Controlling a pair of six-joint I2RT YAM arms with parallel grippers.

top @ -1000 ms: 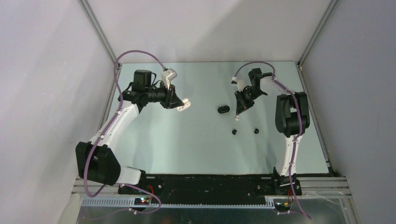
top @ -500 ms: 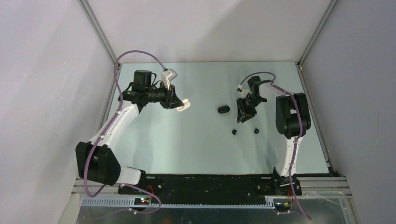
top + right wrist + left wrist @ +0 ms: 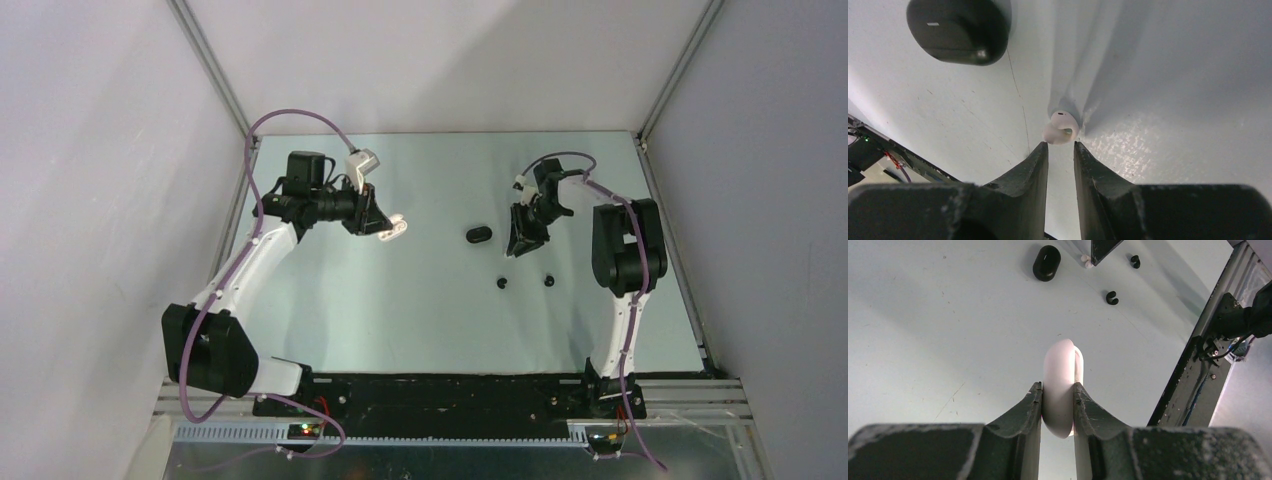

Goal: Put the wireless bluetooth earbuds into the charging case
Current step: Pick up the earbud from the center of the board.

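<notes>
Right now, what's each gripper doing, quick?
Left gripper: closed on the white charging case.
Right gripper: open slightly, empty; white earbud lies just beyond its tips.

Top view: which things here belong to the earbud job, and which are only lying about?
For the job:
white charging case
black charging case
white earbud
two black earbuds

Not for the job, only rig parts:
purple cable
metal frame post
</notes>
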